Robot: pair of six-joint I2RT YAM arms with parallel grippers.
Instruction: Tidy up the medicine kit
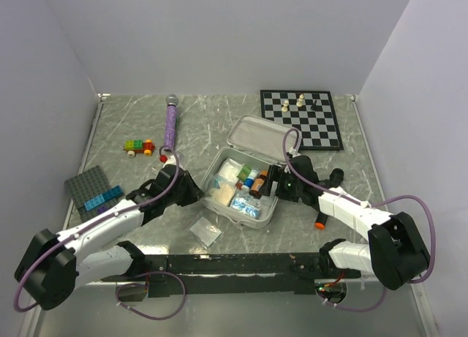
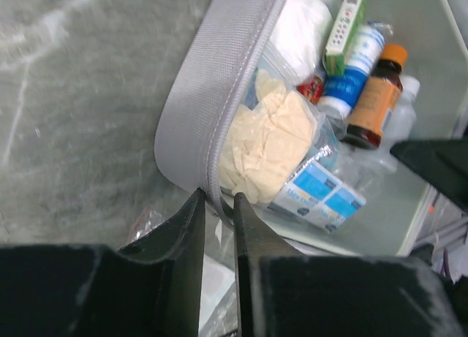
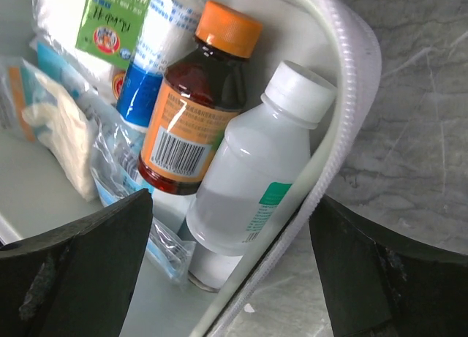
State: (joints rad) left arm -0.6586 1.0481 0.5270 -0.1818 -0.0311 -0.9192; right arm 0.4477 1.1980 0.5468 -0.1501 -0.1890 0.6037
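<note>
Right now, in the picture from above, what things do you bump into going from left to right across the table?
Gray building plate → toy car → purple wand → medicine kit → chessboard.

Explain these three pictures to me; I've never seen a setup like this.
Two robot arms sit at a table's near edge. The overhead picture shows both; the other two come from cameras on their wrists. Between them lies the open medicine kit, holding bottles, gloves and packets. The left gripper is nearly closed on the kit's near rim. The right gripper stands wide open, straddling the opposite rim beside a clear bottle and holding nothing. Also on the table: a chessboard, a purple wand, toy bricks and a small bag.
</note>
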